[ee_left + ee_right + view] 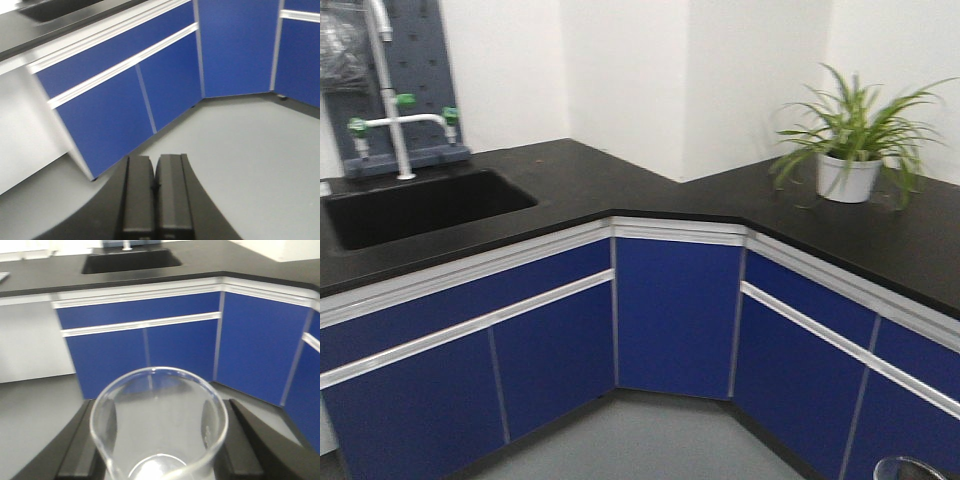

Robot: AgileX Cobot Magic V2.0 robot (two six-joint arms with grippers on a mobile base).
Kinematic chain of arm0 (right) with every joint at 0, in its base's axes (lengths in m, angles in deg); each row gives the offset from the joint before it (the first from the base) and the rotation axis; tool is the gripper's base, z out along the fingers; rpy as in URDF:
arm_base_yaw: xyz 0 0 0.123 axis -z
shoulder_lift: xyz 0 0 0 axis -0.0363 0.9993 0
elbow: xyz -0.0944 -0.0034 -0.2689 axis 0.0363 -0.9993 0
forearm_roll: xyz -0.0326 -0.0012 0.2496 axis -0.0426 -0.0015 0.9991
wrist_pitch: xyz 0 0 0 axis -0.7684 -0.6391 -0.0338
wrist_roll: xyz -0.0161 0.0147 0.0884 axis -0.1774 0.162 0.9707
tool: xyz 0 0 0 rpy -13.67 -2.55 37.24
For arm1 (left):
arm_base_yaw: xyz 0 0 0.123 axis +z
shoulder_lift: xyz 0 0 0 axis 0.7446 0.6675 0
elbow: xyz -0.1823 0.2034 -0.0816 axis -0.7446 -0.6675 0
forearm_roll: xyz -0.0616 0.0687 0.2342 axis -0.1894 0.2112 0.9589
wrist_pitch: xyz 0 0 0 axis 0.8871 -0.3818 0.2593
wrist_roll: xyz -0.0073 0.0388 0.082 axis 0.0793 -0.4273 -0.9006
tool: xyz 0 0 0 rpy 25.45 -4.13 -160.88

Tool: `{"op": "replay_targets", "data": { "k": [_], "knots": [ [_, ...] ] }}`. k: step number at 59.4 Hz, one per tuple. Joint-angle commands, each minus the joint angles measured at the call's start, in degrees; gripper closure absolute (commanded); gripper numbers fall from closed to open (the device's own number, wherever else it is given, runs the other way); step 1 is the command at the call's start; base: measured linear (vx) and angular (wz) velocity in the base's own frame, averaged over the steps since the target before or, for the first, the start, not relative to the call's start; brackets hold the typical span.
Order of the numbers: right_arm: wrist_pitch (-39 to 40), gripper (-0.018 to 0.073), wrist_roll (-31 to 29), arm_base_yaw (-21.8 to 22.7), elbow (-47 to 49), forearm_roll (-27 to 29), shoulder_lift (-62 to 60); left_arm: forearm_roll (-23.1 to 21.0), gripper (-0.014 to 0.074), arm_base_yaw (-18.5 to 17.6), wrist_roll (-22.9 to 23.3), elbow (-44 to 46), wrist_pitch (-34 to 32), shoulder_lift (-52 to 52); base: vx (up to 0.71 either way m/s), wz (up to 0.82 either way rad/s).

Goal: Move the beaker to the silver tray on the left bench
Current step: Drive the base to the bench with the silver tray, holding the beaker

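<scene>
Beaker of clear glass, seen from the right wrist view, is held upright and well above the grey floor, with its open mouth toward the camera. The right claw is closed against its sides, one dark finger showing to each side of the glass. The left claw is closed with its fingers pressed together, and nothing is held in it. The black surface of the left bench is seen ahead, above blue cupboard doors, and the beaker is well apart from it. The silver tray cannot be made out with certainty in any view. A slip is judged the chief risk, since smooth glass is gripped only at its sides and could be shaken loose by a jolt of the base. The glass could also be struck against the white front edge if it is brought in too low. The sunken sink is to be avoided, as a beaker set on its lip could tip in, and the white tap behind it stands in the way of a high reach. Bare surface is seen between the sink and the potted plant. The floor before the cupboards looks open, though room is narrowed where the benches meet at the corner.
</scene>
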Motion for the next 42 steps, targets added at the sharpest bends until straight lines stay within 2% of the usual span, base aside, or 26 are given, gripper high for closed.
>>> {"op": "replay_targets", "data": {
  "k": [1, 42],
  "knots": [
    [4.4, 0.0570, -0.4, 0.1, 1.8, -0.2, -0.1, -0.2, 0.0595, -0.2, 0.1, -1.1, -4.7, -0.4, -0.11, 0.45],
    [4.4, 0.0570, -0.4, 0.1, 1.8, -0.2, -0.1, -0.2, 0.0595, -0.2, 0.1, -1.1, -4.7, -0.4, -0.04, 0.45]
  ]
}}
